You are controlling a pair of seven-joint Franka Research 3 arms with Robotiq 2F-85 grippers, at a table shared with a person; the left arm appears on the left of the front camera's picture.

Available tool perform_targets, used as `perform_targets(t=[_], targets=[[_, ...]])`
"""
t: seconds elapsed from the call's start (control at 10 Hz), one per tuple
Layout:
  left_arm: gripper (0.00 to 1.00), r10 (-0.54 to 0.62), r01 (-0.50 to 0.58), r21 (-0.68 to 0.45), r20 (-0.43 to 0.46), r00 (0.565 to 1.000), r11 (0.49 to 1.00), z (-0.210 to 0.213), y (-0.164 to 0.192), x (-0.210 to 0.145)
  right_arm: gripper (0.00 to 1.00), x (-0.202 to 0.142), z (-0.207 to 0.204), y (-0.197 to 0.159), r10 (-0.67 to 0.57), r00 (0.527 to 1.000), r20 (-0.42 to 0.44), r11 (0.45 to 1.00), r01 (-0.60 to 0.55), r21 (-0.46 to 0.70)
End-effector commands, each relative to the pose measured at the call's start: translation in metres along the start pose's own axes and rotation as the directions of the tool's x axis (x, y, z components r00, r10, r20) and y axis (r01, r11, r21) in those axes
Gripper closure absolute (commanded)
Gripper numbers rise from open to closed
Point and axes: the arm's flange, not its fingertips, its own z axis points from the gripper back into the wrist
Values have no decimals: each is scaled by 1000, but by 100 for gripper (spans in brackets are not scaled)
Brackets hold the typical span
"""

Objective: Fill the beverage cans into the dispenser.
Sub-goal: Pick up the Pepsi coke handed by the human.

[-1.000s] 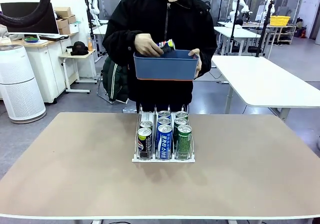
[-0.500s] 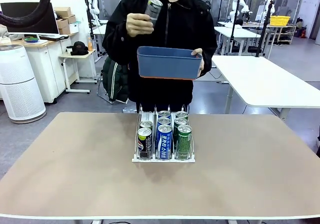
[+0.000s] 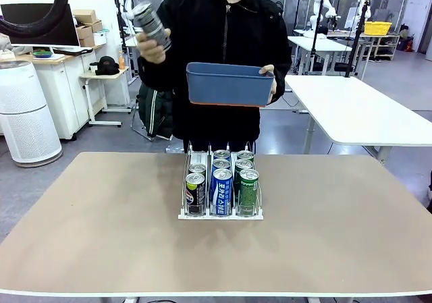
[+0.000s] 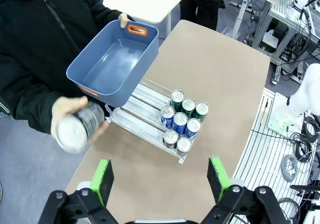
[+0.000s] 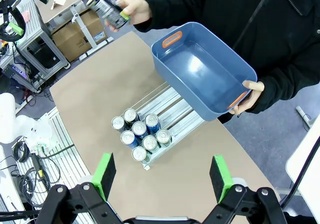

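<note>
Front view: the dispenser [image 3: 219,216] stands in the middle of the table [image 3: 88,235]. Eight beverage cans [image 3: 221,183] stand upright in it, crowded toward its near end. Two are in the lane on the robot's left, three in the middle lane and three in the lane on the robot's right. The front row reads dark, blue-and-white, green. Beyond the dispenser's far end stands a person [image 3: 223,33]. This person holds a blue bin [image 3: 229,87] in the air above and behind the dispenser, with one hand [image 3: 268,80] at the bin's end. The other hand [image 3: 154,45] is up higher, off to the robot's left of the dispenser. It grips a dark grey can [image 3: 151,23], which is tilted.

Left wrist view: the left gripper [image 4: 161,176] hangs high over the table with its jaws spread wide apart, gripping nothing. The dispenser [image 4: 137,115] lies beyond its fingertips. The eight cans [image 4: 182,121] are packed at the end of the dispenser away from the person. The bin [image 4: 112,62] hangs over the dispenser's other end, its bare floor in view. Just beside that end is the hand with the dark grey can [image 4: 75,129], blurred, its silver top toward the camera.

Right wrist view: the right gripper [image 5: 163,174] also hangs high with its jaws wide open and grips nothing. The dispenser [image 5: 172,104] lies beyond its fingertips, cans [image 5: 140,134] at the end away from the person. The bin [image 5: 202,69] is above the dispenser's person-side end. The dark grey can [image 5: 110,9] is held well off to one side of the dispenser.
</note>
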Motion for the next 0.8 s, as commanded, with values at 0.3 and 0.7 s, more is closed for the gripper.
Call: perform_targets(t=[0.3,0.7], targets=[[0,1,-1,-6,1,1000,1000,1,1,-1,0,0,1,1,2,1000,-1,1000,-2,1],[0,1,-1,-6,1,1000,1000,1,1,-1,0,0,1,1,2,1000,-1,1000,-2,1]])
